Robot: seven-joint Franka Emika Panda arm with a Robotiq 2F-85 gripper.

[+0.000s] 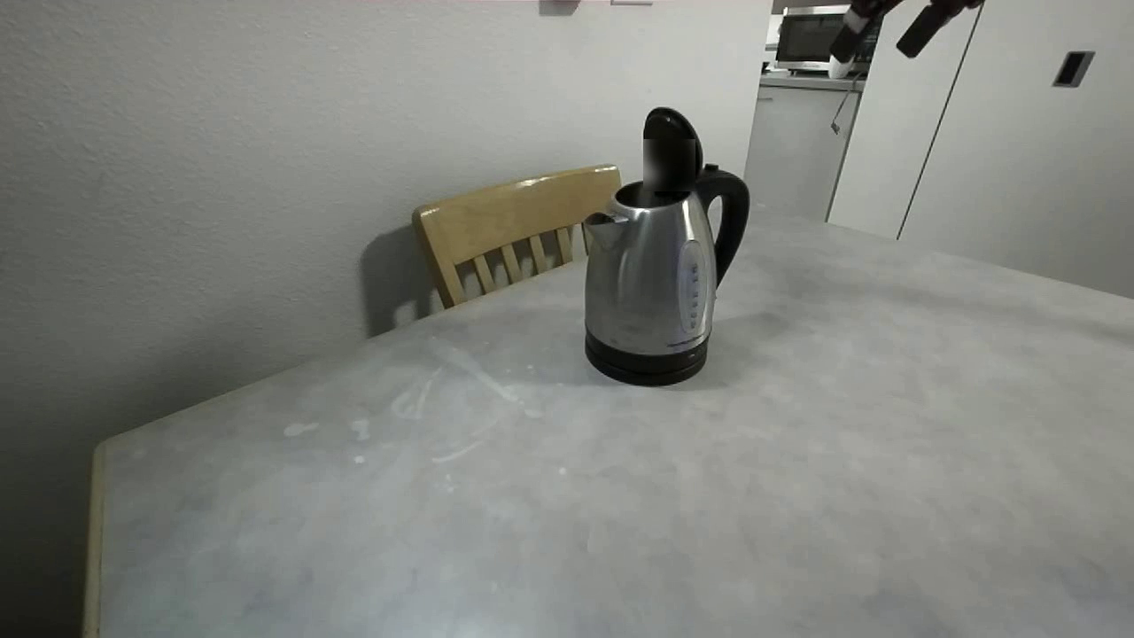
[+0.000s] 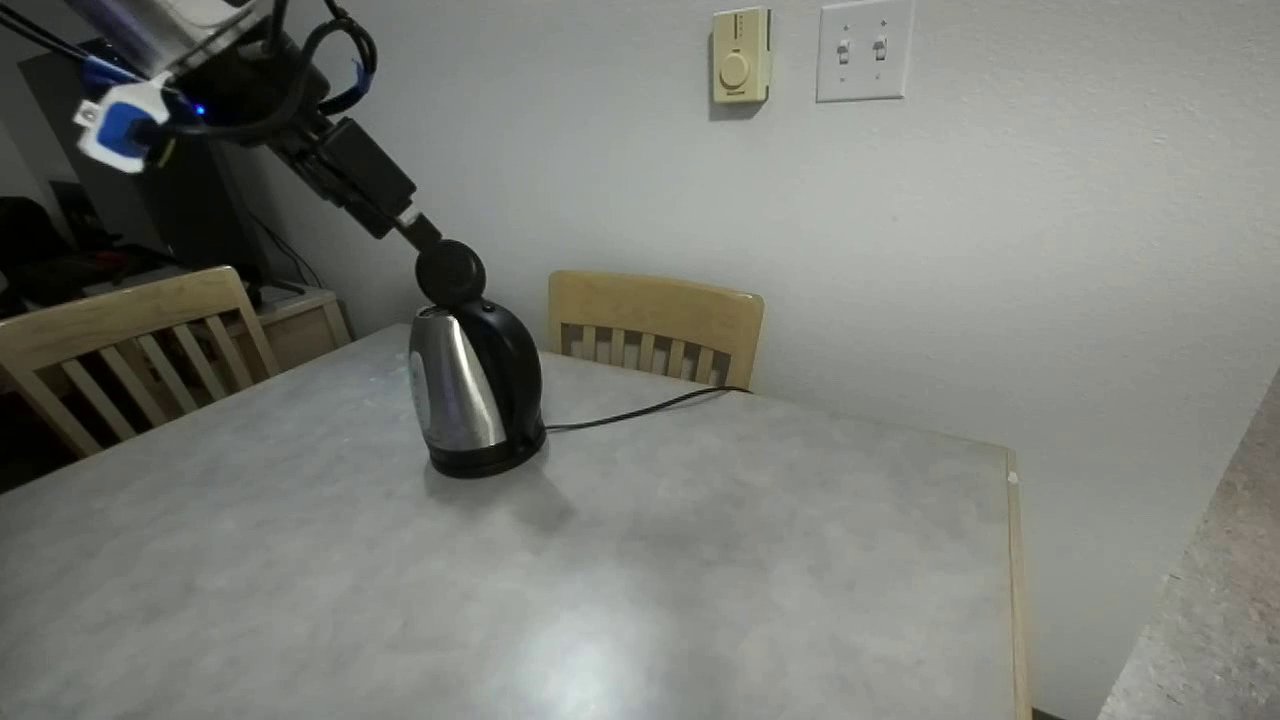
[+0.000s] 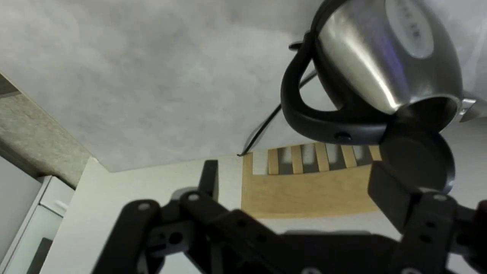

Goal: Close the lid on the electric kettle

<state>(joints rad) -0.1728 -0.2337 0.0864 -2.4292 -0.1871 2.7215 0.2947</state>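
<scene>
A silver electric kettle (image 1: 651, 283) with a black base and black handle stands upright on the grey table. It also shows in an exterior view (image 2: 455, 390) and at the upper right of the wrist view (image 3: 365, 57). Its round black lid (image 1: 671, 151) stands up, open, by the handle; it also shows in an exterior view (image 2: 450, 272) and the wrist view (image 3: 418, 160). My gripper (image 3: 296, 184) is open with nothing between its fingers. In an exterior view my gripper (image 1: 882, 40) is up and apart from the lid, on the handle side. One fingertip overlaps the lid's edge in the wrist view.
The kettle stands on the grey table (image 2: 700, 560). A black cord (image 2: 640, 412) runs from the kettle to the table's edge. A wooden chair (image 2: 655, 305) stands against the wall behind the kettle. A further chair (image 2: 130, 330) stands at the table's left side in that view.
</scene>
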